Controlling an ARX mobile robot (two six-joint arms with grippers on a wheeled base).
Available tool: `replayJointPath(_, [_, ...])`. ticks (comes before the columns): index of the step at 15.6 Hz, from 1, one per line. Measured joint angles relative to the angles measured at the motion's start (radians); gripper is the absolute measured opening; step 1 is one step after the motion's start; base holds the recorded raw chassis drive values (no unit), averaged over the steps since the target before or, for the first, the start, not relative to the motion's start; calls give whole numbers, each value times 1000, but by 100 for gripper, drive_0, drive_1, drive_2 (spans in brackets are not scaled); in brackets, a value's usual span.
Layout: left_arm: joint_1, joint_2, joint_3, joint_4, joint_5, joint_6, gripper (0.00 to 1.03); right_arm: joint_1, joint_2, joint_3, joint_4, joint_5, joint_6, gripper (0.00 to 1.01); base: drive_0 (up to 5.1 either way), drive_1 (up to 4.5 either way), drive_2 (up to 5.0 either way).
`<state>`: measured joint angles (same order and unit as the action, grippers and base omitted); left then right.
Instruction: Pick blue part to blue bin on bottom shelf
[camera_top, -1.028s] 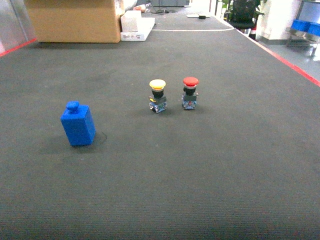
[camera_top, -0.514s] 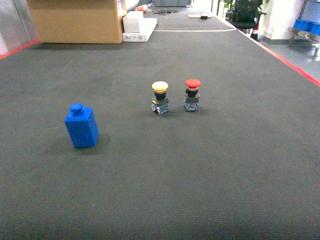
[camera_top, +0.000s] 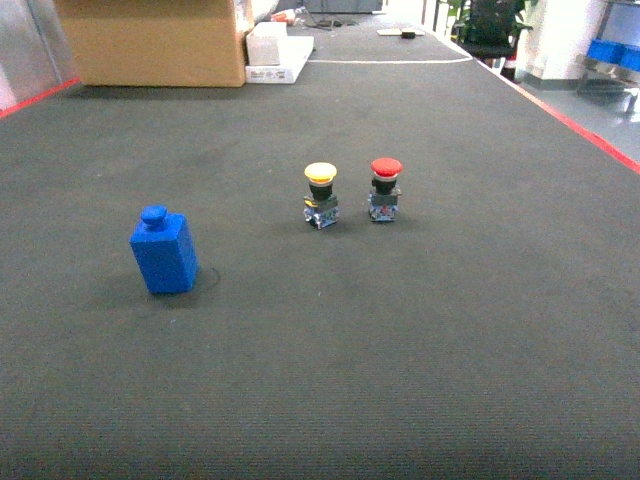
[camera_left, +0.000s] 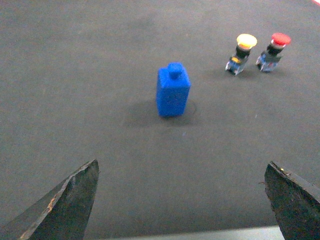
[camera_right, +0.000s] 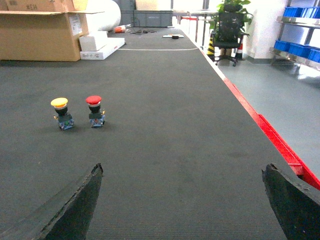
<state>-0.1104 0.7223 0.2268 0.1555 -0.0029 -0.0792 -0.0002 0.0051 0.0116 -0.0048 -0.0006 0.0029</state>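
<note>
One blue part (camera_top: 162, 251) stands upright on the dark mat (camera_top: 420, 330) toward its left side, well apart from the yellow-capped button (camera_top: 320, 194) and red-capped button (camera_top: 384, 188) near the middle. The left gripper (camera_left: 182, 200) hangs short of it, jaws spread wide and empty, so it should descend centred and close across the flat sides below the cap. The right gripper (camera_right: 182, 200) is likewise spread and holds nothing; blue bins on a shelf show in the background.

Cardboard box (camera_top: 150, 40) cut off at top edge; button labels unreadable.
</note>
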Motion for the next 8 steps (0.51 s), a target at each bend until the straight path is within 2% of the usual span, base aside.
replayJointPath(4, [-100, 588, 214, 429, -29, 6, 98, 0, 0, 0, 0, 0, 0, 98, 0, 0, 0])
replayJointPath(8, [-116, 922, 372, 574, -70, 29, 98, 0, 0, 0, 0, 0, 0, 98, 0, 0, 0])
